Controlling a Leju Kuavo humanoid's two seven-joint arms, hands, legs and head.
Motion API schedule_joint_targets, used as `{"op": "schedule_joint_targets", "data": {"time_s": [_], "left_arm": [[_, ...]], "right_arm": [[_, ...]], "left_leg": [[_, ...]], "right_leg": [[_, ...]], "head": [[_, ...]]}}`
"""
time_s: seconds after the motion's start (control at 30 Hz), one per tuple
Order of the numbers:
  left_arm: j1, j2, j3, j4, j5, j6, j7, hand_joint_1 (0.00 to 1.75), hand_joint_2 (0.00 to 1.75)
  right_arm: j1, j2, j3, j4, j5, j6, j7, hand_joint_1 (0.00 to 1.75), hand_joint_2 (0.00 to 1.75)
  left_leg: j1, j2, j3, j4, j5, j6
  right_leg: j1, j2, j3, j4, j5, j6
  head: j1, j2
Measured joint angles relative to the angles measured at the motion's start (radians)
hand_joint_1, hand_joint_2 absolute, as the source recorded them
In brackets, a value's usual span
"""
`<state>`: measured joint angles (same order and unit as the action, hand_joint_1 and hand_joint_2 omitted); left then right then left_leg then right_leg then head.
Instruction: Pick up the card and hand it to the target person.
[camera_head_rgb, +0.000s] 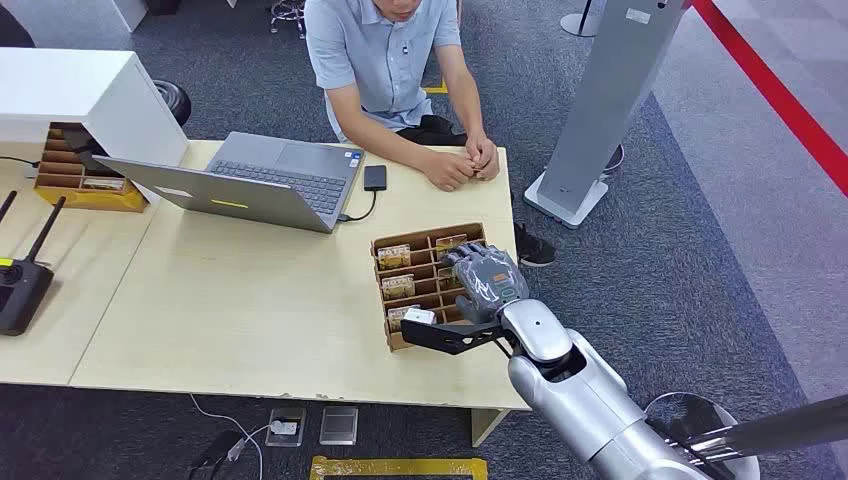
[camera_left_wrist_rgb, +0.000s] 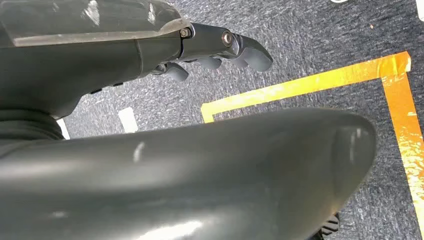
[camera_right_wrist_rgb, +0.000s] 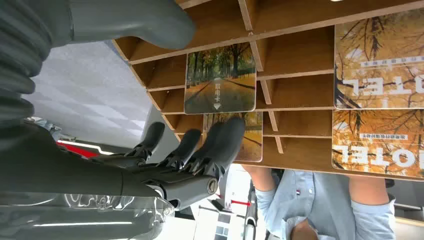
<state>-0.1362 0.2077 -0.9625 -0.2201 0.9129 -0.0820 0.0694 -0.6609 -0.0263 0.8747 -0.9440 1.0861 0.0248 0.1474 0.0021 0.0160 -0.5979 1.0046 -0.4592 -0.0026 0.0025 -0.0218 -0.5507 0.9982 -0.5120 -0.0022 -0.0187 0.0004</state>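
Observation:
A wooden compartment box (camera_head_rgb: 384, 244) stands on the table's right side, holding several cards with autumn-tree pictures (camera_head_rgb: 394, 256). My right hand (camera_head_rgb: 485, 278) hovers over the box's right half with fingers spread, holding nothing. In the right wrist view its dark fingers (camera_right_wrist_rgb: 220, 142) lie against the lower of two tree-avenue cards (camera_right_wrist_rgb: 253, 142), just beyond the upper one (camera_right_wrist_rgb: 220, 77), while the thumb (camera_right_wrist_rgb: 145, 20) stays apart. Two larger hotel cards (camera_right_wrist_rgb: 380, 65) fill neighbouring slots. The person (camera_head_rgb: 385, 50) sits across the table, hands clasped (camera_head_rgb: 460, 166). My left hand (camera_left_wrist_rgb: 220, 47) hangs over the carpet, holding nothing.
An open laptop (camera_head_rgb: 270, 180) and a small black device (camera_head_rgb: 375, 177) lie beyond the box. A black radio unit (camera_head_rgb: 20, 290) sits at the left edge, beside a white cabinet (camera_head_rgb: 80, 90) and another organiser (camera_head_rgb: 85, 190). A grey kiosk stand (camera_head_rgb: 600, 110) rises right of the table.

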Motion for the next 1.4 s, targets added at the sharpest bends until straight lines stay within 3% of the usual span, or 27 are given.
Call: {"op": "schedule_joint_targets", "data": {"time_s": [0.27,0.63,0.73,0.87,1.4], "left_arm": [[0.0,0.0,0.0,0.0,-0.001,0.0,0.0,0.0,0.0],[0.0,0.0,0.0,0.0,-0.001,0.0,0.0,0.0,0.0],[0.0,0.0,0.0,0.0,-0.001,0.0,0.0,0.0,0.0],[0.001,0.0,0.0,0.0,-0.001,0.0,0.0,0.0,0.0],[0.001,0.0,0.0,0.0,-0.001,0.0,0.0,0.0,0.0]], "right_arm": [[0.0,0.0,0.0,0.009,0.0,0.0,0.007,0.67,1.75],[-0.004,0.001,0.0,0.012,-0.001,0.0,0.015,0.75,1.75],[-0.004,0.001,0.001,0.012,-0.001,0.0,0.015,0.85,1.75],[-0.004,0.003,0.001,0.012,-0.002,0.0,0.017,1.24,1.75],[-0.006,0.006,0.001,0.014,-0.004,0.0,0.023,1.39,1.75]], "left_leg": [[0.0,0.0,0.0,0.0,0.0,0.0],[0.0,0.0,0.0,0.0,0.0,0.0],[0.0,0.0,0.0,0.0,0.0,0.0],[0.0,0.0,0.0,0.0,0.0,0.0],[0.0,0.0,0.0,0.0,0.0,0.0]], "right_leg": [[0.0,0.0,0.0,0.0,0.0,0.0],[0.0,0.0,0.0,0.0,0.0,0.0],[0.0,0.0,0.0,0.0,0.0,0.0],[0.0,0.0,0.0,0.0,0.0,0.0],[0.0,0.0,0.0,0.0,0.0,0.0]], "head": [[0.0,0.0],[0.0,0.0],[0.0,0.0],[0.0,0.0],[0.0,0.0]]}}
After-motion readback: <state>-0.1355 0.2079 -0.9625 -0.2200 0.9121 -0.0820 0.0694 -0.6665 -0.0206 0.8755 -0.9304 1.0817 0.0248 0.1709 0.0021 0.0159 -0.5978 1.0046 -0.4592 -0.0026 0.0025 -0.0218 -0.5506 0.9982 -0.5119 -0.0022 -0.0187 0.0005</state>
